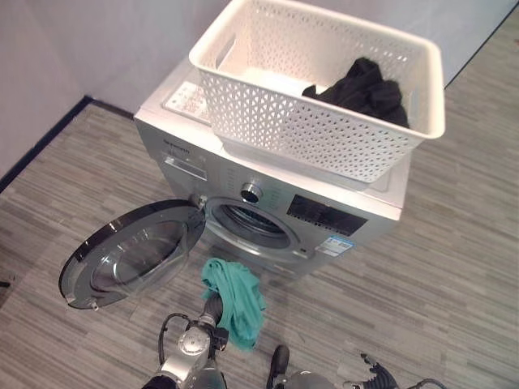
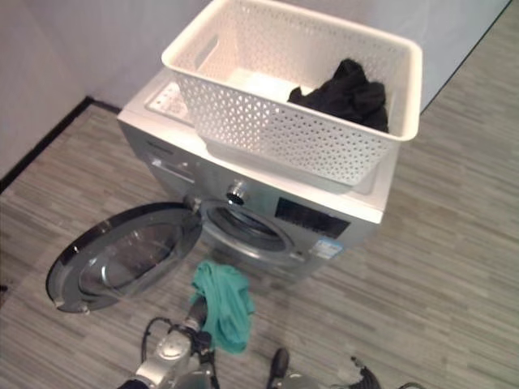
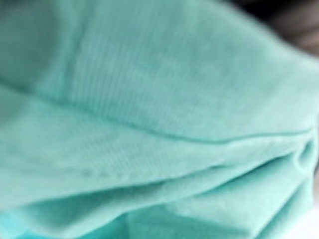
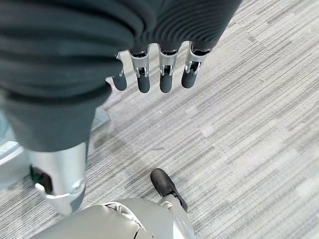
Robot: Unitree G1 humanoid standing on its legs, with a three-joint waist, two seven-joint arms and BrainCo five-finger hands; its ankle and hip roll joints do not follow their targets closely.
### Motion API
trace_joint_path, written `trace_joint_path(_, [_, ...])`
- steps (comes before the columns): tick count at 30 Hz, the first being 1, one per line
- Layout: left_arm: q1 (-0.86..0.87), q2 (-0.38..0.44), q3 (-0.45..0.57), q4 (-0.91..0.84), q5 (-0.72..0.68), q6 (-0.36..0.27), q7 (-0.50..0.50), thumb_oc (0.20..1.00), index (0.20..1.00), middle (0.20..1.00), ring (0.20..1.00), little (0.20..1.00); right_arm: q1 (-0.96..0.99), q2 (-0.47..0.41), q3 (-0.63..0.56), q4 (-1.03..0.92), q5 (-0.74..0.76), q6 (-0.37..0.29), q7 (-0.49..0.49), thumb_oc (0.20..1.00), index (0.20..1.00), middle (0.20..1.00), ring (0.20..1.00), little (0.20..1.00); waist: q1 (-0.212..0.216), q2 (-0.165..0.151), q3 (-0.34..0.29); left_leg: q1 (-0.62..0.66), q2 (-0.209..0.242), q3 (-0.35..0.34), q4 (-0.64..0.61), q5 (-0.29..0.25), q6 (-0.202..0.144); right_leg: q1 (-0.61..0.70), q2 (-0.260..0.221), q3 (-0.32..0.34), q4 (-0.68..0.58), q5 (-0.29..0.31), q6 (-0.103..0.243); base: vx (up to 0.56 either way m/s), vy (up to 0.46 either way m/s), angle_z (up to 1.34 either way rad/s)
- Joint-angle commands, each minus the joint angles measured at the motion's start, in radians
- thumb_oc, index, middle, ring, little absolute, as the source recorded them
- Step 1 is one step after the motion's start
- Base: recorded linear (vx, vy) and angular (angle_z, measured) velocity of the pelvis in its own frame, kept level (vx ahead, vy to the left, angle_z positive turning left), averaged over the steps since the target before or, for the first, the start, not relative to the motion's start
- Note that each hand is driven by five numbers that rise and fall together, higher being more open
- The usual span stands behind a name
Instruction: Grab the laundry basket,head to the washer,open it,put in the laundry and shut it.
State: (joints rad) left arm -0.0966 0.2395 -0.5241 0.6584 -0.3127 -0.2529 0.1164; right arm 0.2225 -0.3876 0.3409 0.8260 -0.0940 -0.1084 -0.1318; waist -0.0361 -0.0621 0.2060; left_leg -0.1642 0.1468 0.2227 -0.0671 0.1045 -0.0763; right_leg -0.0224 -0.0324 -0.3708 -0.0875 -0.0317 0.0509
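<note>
Teal cloth (image 1: 235, 298) hangs from the left hand (image 1: 212, 312) at six o'clock below the washer (image 1: 268, 212) drum; its fingers are closed on the cloth. White laundry basket (image 1: 324, 134) sits atop the washer, black clothes (image 1: 361, 91) inside at three o'clock. Door (image 1: 130, 253) is swung wide. Loading and closing remain. Right hand (image 4: 154, 74) hangs relaxed, empty

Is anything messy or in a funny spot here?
Nothing is spilled or broken. The basket sits on top of the washer, set back from its front edge. The door hangs wide open, and a green cloth dangles before it.
</note>
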Motion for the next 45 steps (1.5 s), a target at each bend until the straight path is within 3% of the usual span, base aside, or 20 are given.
trace_joint_path(1, [-0.121, -0.022, -0.013, -0.021, 0.007, -0.071, 0.04, 0.2, 0.2, 0.2, 0.2, 0.2, -0.059, 0.021, 0.053, 0.014, -0.023, 0.002, -0.035, 1.0, 1.0, 1.0, 1.0, 1.0, 0.012, -0.05, 0.023, -0.121, -0.011, -0.012, -0.02, 0.048, -0.011, 0.032, -0.015, 0.056, 0.072, -0.099, 0.023, -0.09, -0.018, 0.18])
trace_joint_path(9, [-0.332, -0.045, -0.024, 0.074, -0.007, -0.07, 0.109, 0.2, 0.2, 0.2, 0.2, 0.2, -0.145, 0.054, 0.169, 0.065, -0.045, 0.032, -0.022, 1.0, 1.0, 1.0, 1.0, 1.0, 0.013, -0.084, 0.085, -0.218, -0.007, -0.027, -0.017, 0.071, -0.01, -0.087, -0.008, 0.039, 0.127, -0.109, 0.008, -0.09, -0.036, 0.08])
trace_joint_path(11, [-0.437, -0.04, -0.011, 0.13, -0.021, -0.073, 0.141, 0.2, 0.2, 0.2, 0.2, 0.2, -0.171, 0.063, 0.208, 0.075, -0.043, 0.03, -0.019, 1.0, 1.0, 1.0, 1.0, 1.0, 0.003, -0.105, 0.102, -0.278, -0.002, -0.027, 0.004, 0.076, -0.011, -0.146, -0.004, 0.039, 0.147, -0.107, 0.007, -0.17, -0.051, 0.02])
trace_joint_path(16, [-0.622, 0.016, 0.022, 0.205, -0.056, -0.081, 0.189, 0.2, 0.2, 0.2, 0.2, 0.2, -0.2, 0.052, 0.233, 0.023, -0.028, 0.02, -0.015, 1.0, 1.0, 1.0, 1.0, 1.0, -0.03, -0.136, 0.113, -0.457, 0.019, -0.052, 0.168, 0.028, -0.01, -0.302, -0.006, 0.047, 0.249, -0.117, -0.006, -0.16, -0.035, -0.05])
trace_joint_path(29, [-0.911, 0.107, 0.062, 0.337, -0.1, -0.079, 0.221, 0.2, 0.2, 0.2, 0.2, 0.2, -0.223, -0.036, 0.204, -0.214, -0.015, 0.003, -0.032, 1.0, 1.0, 1.0, 1.0, 1.0, -0.104, -0.123, 0.079, -0.746, 0.062, -0.113, 0.395, -0.072, 0.019, -0.655, -0.032, 0.059, 0.544, -0.209, -0.05, -0.05, -0.007, -0.01])
trace_joint_path(38, [-1.128, 0.154, 0.165, 0.414, -0.294, -0.09, 0.218, 0.2, 0.2, 0.2, 0.2, 0.2, -0.174, -0.077, 0.147, -0.423, -0.027, -0.012, -0.048, 1.0, 1.0, 1.0, 1.0, 1.0, -0.185, -0.131, 0.037, -0.9, 0.074, -0.114, 0.483, -0.119, 0.027, -0.821, -0.034, 0.086, 0.625, -0.228, -0.07, 0.0, -0.006, 0.03])
trace_joint_path(42, [-1.298, 0.265, 0.184, 0.434, -0.391, -0.105, 0.216, 0.2, 0.2, 0.2, 0.2, 0.2, -0.116, -0.123, 0.063, -0.581, -0.027, -0.038, -0.058, 1.0, 1.0, 1.0, 1.0, 1.0, -0.247, -0.128, 0.01, -0.956, 0.092, -0.085, 0.52, -0.147, 0.031, -0.877, -0.031, 0.125, 0.623, -0.21, -0.057, -0.01, 0.109, -0.29])
trace_joint_path(43, [-1.369, 0.325, 0.18, 0.439, -0.43, -0.119, 0.214, 0.2, 0.2, 0.2, 0.2, 0.2, -0.091, -0.142, 0.03, -0.619, -0.029, -0.048, -0.057, 1.0, 1.0, 1.0, 1.0, 1.0, -0.269, -0.124, 0.002, -0.967, 0.098, -0.07, 0.528, -0.158, 0.037, -0.888, -0.031, 0.147, 0.609, -0.195, -0.042, 0.0, 0.123, -0.39])
trace_joint_path(45, [-1.4, 0.35, 0.177, 0.434, -0.447, -0.125, 0.214, 0.2, 0.2, 0.2, 0.2, 0.2, -0.079, -0.15, 0.015, -0.629, -0.032, -0.048, -0.056, 1.0, 1.0, 1.0, 1.0, 1.0, -0.277, -0.122, -0.001, -0.97, 0.1, -0.063, 0.531, -0.163, 0.04, -0.888, -0.03, 0.156, 0.602, -0.189, -0.035, 0.01, 0.087, -0.43])
